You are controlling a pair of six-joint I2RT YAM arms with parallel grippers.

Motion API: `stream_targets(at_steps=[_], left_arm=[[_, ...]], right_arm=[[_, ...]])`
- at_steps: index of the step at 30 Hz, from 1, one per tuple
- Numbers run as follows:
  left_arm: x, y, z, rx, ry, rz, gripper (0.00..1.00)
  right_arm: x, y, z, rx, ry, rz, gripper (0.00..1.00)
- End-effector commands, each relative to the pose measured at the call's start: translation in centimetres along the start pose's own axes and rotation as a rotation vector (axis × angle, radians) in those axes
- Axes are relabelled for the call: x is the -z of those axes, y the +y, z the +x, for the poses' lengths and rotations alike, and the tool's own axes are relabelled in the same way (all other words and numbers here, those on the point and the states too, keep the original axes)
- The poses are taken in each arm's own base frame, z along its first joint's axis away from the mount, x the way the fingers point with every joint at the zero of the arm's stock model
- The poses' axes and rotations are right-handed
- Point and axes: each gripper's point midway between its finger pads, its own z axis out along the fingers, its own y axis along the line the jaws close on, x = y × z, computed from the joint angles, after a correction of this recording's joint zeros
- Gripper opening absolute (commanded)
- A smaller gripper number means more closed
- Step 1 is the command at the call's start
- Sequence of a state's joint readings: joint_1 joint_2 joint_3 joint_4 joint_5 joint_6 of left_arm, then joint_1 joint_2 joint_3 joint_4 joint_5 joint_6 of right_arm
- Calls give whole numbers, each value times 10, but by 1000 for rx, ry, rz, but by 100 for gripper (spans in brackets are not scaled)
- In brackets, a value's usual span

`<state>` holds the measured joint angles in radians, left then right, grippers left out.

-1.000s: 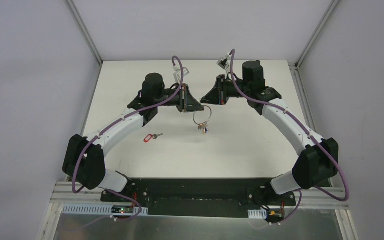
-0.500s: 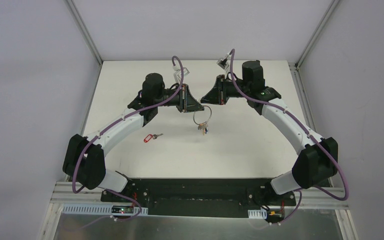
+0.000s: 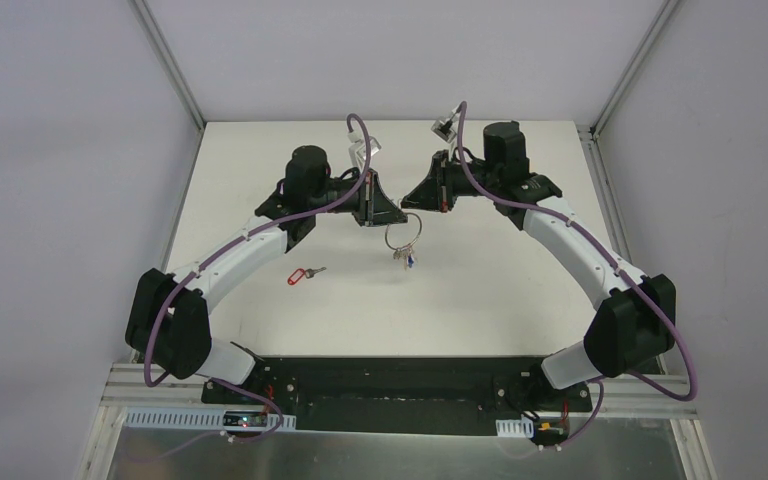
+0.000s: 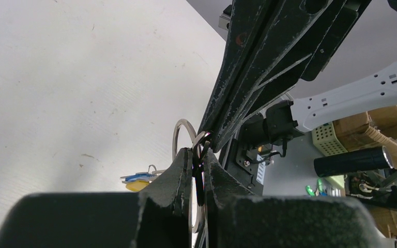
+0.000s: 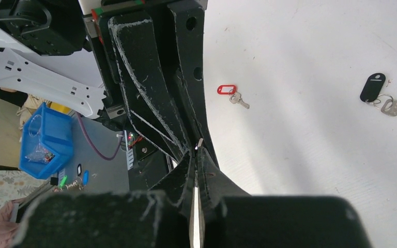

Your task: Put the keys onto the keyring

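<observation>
The keyring [image 3: 401,236] hangs in the air between my two grippers, above the middle of the table, with its bunch of keys [image 3: 403,258] dangling below. My left gripper [image 3: 394,214] is shut on the ring; in the left wrist view [image 4: 198,153] the silver ring [image 4: 178,135] sits between its fingers, with the blue and yellow tags [image 4: 137,181] beyond. My right gripper [image 3: 410,204] is shut on a thin silver edge of the ring [image 5: 195,150]. The red-tagged key [image 3: 305,273] lies on the table to the left. The black-tagged key [image 5: 380,95] shows only in the right wrist view.
The white table [image 3: 480,290] is bounded by grey walls and aluminium rails [image 3: 170,60]. The two grippers touch tip to tip. The arm bases sit on the black mount [image 3: 390,385] at the near edge.
The hanging bunch of keys has swung slightly left and up. Both grippers stay together on the ring, and the left wrist has turned a little.
</observation>
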<state>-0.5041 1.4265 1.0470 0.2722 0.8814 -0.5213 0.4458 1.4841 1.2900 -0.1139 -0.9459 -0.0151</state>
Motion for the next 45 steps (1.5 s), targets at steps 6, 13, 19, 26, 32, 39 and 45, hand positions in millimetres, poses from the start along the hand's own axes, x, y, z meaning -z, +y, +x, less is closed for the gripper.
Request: stream_targets(at_steps=[6,13,19,26,32,39,45], left_arm=[[14,-36,-23,-224,-35,71,28],[20,-40,-21,-273,-17,74,45],[29,-51,-14,-421,61,118,51],[37,-61,-3,-517,169,206,47],[31,-59,-3,-505,160,241,39],[20,-55,-11,-464,122,251,39],[16,-53,-10,-471,113,260,39]], right_arm=[[6,14,-12,132,-13,-69,0],[8,20,-10,146,-15,-94,0],[12,33,-1,171,5,-156,0],[18,49,7,184,24,-249,0],[19,55,12,181,31,-289,0],[20,59,14,175,33,-315,0],[20,60,13,171,31,-322,0]])
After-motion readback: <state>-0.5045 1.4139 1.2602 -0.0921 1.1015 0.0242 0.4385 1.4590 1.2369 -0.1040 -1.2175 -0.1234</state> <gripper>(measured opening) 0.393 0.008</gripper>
